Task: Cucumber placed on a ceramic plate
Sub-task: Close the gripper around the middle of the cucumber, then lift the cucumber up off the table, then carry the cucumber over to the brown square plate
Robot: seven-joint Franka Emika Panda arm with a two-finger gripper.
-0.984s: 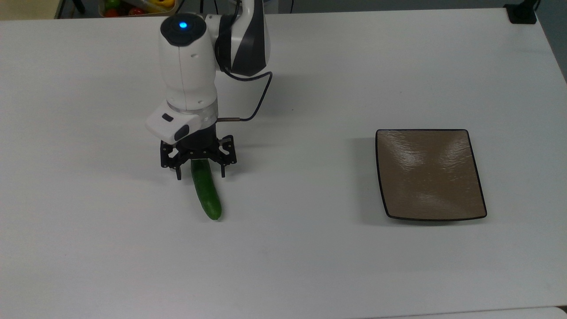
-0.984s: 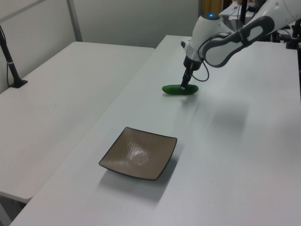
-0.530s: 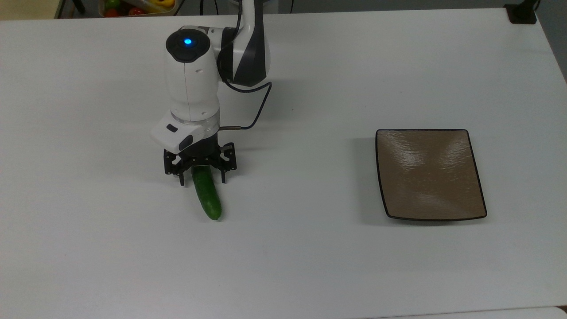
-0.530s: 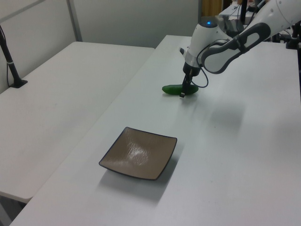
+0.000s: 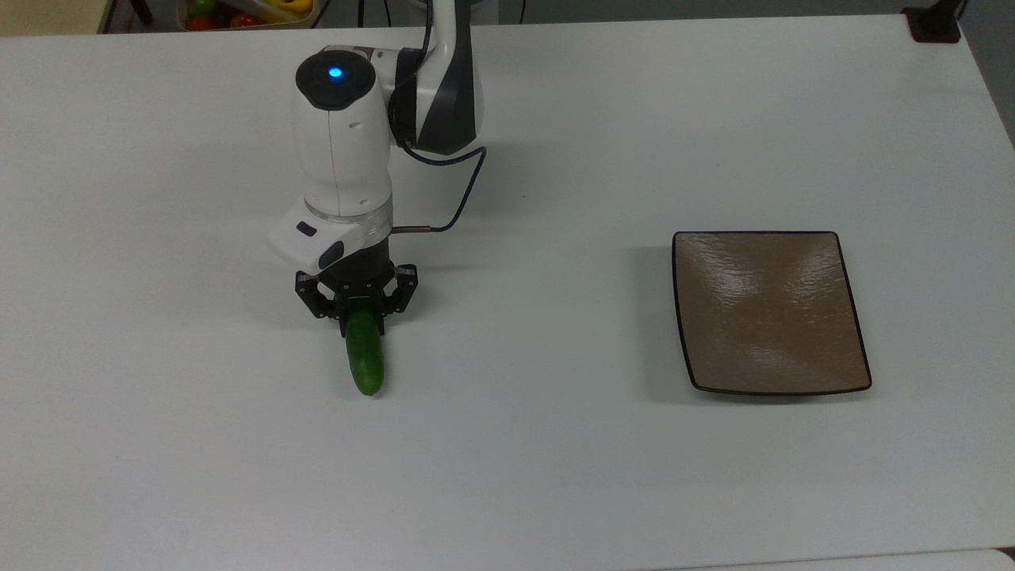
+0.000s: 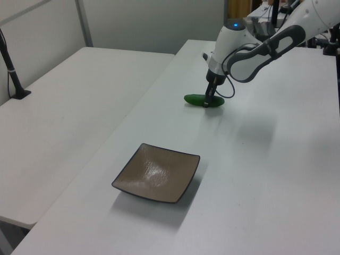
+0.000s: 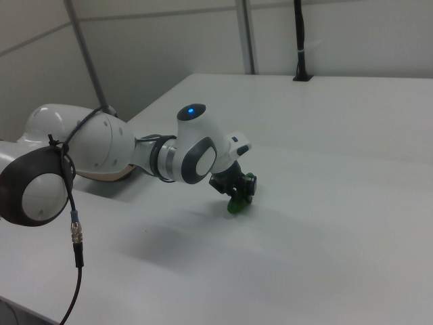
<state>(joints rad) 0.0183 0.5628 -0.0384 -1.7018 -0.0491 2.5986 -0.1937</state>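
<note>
The dark green cucumber (image 5: pixel 365 361) lies low over the white table in the top view's left half, its free end pointing toward the bottom edge. My gripper (image 5: pixel 361 311) comes down at a tilt on its far end, and the black fingers are drawn in against both sides of the cucumber (image 6: pixel 197 99). In the left view my gripper (image 6: pixel 207 101) grips the cucumber's right part. In the right view the gripper (image 7: pixel 238 194) covers most of the cucumber (image 7: pixel 235 206). The square brown ceramic plate (image 5: pixel 767 313) with a black rim sits bare far to the top view's right, plate (image 6: pixel 156 179) nearer in the left view.
A bin of coloured vegetables (image 5: pixel 242 11) stands beyond the table's far edge at the top view's upper left. A black mount (image 5: pixel 934 24) sits at the far right corner. A second white table (image 6: pixel 64 101) with a black post (image 6: pixel 11 69) is at the left view's left.
The fingers have drawn in from a wide spread onto the cucumber. The cucumber turned from slanted to nearly straight in the top view and shifted slightly left.
</note>
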